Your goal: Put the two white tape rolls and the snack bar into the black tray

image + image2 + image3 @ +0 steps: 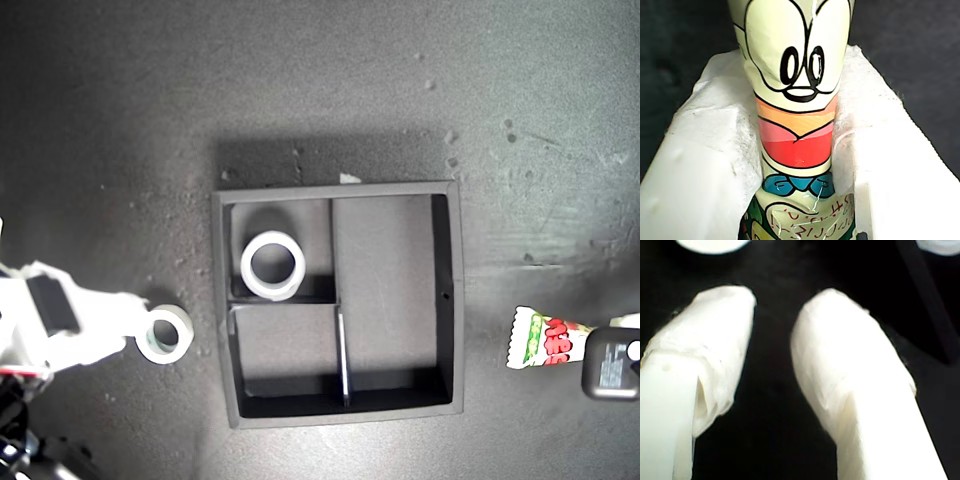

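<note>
By the exterior view's right edge, my first gripper (797, 150) squeezes the snack bar (545, 338), which could slip out before reaching the black tray (450, 300) holding one tape roll (272, 264), while my second gripper (772, 345) waits open and empty near the other roll (164, 334).

Quick count from our side: we've got two white tape rolls, the wider roll (273, 265) sitting in one of the small compartments, and the smaller roll (164, 334) out on the mat at the exterior view's left. One snack bar (546, 340) over at the exterior view's right. One black tray (447, 300), and it splits into three compartments: two small ones plus one long one. And we count two grippers, my first gripper (797, 150) and my second gripper (772, 340).
</note>
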Available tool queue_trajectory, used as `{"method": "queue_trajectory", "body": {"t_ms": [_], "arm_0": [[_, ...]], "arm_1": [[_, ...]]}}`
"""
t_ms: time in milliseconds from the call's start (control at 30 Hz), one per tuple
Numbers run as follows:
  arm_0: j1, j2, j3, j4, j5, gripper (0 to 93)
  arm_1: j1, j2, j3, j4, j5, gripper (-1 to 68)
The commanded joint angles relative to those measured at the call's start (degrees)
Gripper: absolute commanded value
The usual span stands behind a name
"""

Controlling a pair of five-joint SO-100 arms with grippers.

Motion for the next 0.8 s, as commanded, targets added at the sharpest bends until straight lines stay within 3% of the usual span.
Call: {"method": "queue_trajectory", "body": {"t_ms": [0, 400, 767], "arm_0": [[3.5, 1.9, 2.7, -4.7, -2.1, 5.9], [6.9, -12.6, 5.6, -17.5, -2.6, 6.3], [8.2, -19.1, 10.2, -24.3, -7.4, 6.8]], "arm_1": [[5.6, 1.1, -5.1, 1.2, -27.6, -0.5], [17.3, -0.4, -9.6, -17.9, -81.7, -0.4], [19.6, -19.4, -29.1, -20.0, -102.2, -0.4]]}}
